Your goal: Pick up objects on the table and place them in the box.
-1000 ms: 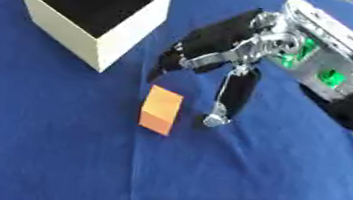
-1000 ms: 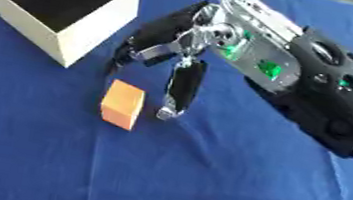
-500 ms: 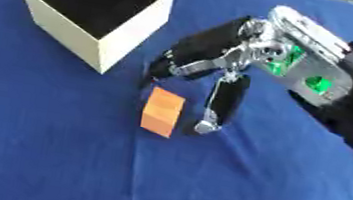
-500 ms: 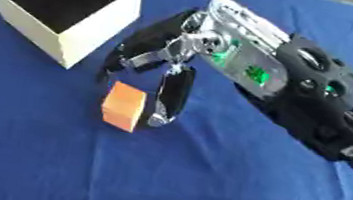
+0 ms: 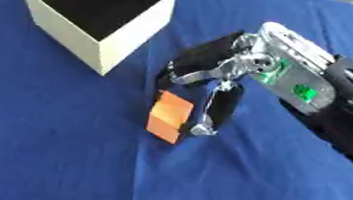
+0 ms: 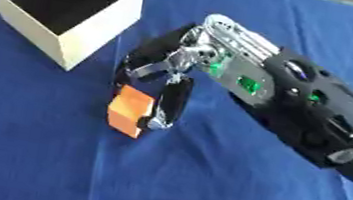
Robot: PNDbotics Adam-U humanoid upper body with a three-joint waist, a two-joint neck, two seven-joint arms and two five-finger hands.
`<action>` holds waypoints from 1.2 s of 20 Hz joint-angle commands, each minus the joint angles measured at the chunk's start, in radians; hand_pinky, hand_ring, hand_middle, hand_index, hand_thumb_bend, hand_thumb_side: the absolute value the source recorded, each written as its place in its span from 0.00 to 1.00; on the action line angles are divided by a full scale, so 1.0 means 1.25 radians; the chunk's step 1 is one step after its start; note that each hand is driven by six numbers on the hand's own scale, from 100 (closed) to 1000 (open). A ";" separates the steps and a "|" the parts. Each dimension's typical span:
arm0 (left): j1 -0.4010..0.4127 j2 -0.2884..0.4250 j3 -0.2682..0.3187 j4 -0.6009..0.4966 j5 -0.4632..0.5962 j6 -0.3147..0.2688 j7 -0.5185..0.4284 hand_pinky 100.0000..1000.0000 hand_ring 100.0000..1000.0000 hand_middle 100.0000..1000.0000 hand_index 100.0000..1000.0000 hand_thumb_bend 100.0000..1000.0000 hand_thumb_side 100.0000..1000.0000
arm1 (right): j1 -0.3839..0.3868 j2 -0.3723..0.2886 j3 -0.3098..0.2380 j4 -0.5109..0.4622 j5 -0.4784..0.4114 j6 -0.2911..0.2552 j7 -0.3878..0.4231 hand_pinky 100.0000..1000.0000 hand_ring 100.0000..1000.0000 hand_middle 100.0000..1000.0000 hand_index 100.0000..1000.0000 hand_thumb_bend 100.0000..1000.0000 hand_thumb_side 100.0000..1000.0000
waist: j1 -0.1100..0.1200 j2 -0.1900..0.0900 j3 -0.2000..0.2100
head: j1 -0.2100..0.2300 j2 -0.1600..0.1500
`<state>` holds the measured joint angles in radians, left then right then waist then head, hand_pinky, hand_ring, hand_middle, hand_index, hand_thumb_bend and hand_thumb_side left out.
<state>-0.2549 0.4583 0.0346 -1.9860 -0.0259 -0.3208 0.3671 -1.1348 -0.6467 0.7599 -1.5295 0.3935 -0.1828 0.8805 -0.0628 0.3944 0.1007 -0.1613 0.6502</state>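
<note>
Right hand reaching in from the right side, black with silver joints and green lights in the palm area, angled down toward the blue cloth-covered surface. Fingers curled downward around an orange block, the short dark thumb pressed against the block's right face, longer fingers hooked over its upper left corner. Block pinched between them, tilted a little; cannot tell whether its lower edge touches the cloth or sits just above it. Open cream cardboard box standing upright toward the upper left, dark inside, its near corner a short way up and left of the block, apart from both block and hand. Block outside the box, between the box's near corner and the palm. Forearm stretching away toward the lower right edge in the right eye view. Left hand in neither view.
</note>
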 commanded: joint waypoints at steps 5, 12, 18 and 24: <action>-0.004 0.011 0.006 -0.011 0.002 0.003 -0.004 0.44 0.47 0.58 0.67 0.09 0.70 | -0.025 -0.014 -0.024 -0.061 -0.033 0.074 -0.063 0.72 0.68 0.35 0.47 0.00 0.19 | 0.005 -0.017 -0.003 | 0.000 -0.001; -0.003 0.013 0.008 -0.011 0.003 0.004 -0.004 0.44 0.48 0.58 0.67 0.09 0.70 | -0.058 -0.011 -0.062 -0.069 -0.003 0.104 -0.121 0.68 0.63 0.33 0.44 0.00 0.05 | 0.003 -0.023 -0.007 | 0.004 0.002; -0.003 0.016 0.009 -0.011 0.003 0.005 -0.004 0.45 0.48 0.58 0.67 0.09 0.70 | -0.106 0.004 -0.110 -0.023 0.024 0.092 -0.166 0.68 0.64 0.33 0.44 0.00 0.00 | 0.001 -0.027 -0.010 | 0.006 0.009; -0.003 0.017 0.009 -0.011 0.004 0.005 -0.005 0.45 0.48 0.58 0.67 0.09 0.70 | -0.119 0.013 -0.126 0.014 0.032 0.072 -0.177 0.68 0.64 0.33 0.44 0.00 0.00 | 0.000 -0.027 -0.010 | 0.006 0.009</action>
<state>-0.2545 0.4584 0.0352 -1.9860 -0.0254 -0.3160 0.3626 -1.2593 -0.6202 0.6213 -1.5147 0.4254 -0.0858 0.6627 -0.0683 0.3870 0.0883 -0.1535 0.6590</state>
